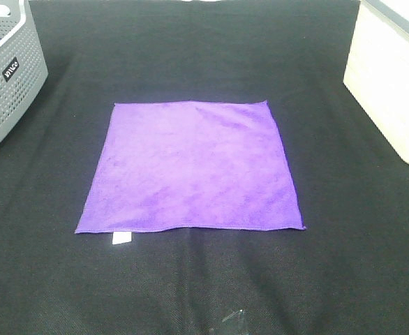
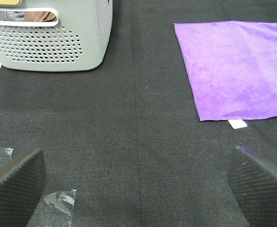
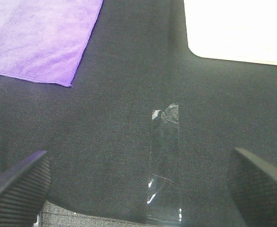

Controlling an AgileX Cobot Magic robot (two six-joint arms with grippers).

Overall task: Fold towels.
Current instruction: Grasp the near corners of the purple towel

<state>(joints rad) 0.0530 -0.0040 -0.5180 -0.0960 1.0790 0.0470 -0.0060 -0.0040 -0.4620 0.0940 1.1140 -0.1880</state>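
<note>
Exterior high view.

A: Cloth position?

B: Bright purple square microfiber cloth (image 1: 190, 167), spread flat and unfolded at the centre of the black woven tabletop (image 1: 204, 293). A stitched hem shows along its edges. Small white tag (image 1: 121, 239) pokes out at the cloth's 7 o'clock corner and lies on the tabletop.

A: Neighbours?

B: Grey perforated plastic basket (image 1: 9, 77) at 10 o'clock from the cloth, well apart from it. Pale off-white rectangular box (image 1: 393, 77) at 2 o'clock, also apart. Strip of clear tape (image 1: 234, 317) stuck to the tabletop at 6 o'clock, near the edge of view.

A: Left wrist view?

B: Left gripper (image 2: 138, 189) hangs over bare tabletop, with the basket to one side ahead and the cloth to the other. Its two black ribbed fingers (image 2: 15, 182) are spread wide with nothing between them. The tagged corner of the cloth lies ahead, untouched. Something brown shows through the basket's handle slot; cannot tell what it is.

A: Right wrist view?

B: Right gripper (image 3: 138, 189) likewise has its fingers far apart, holding nothing. The tape strip lies on the tabletop under the gap between them. One untagged corner of the cloth and a corner of the box lie ahead, both clear of the fingers.
</note>
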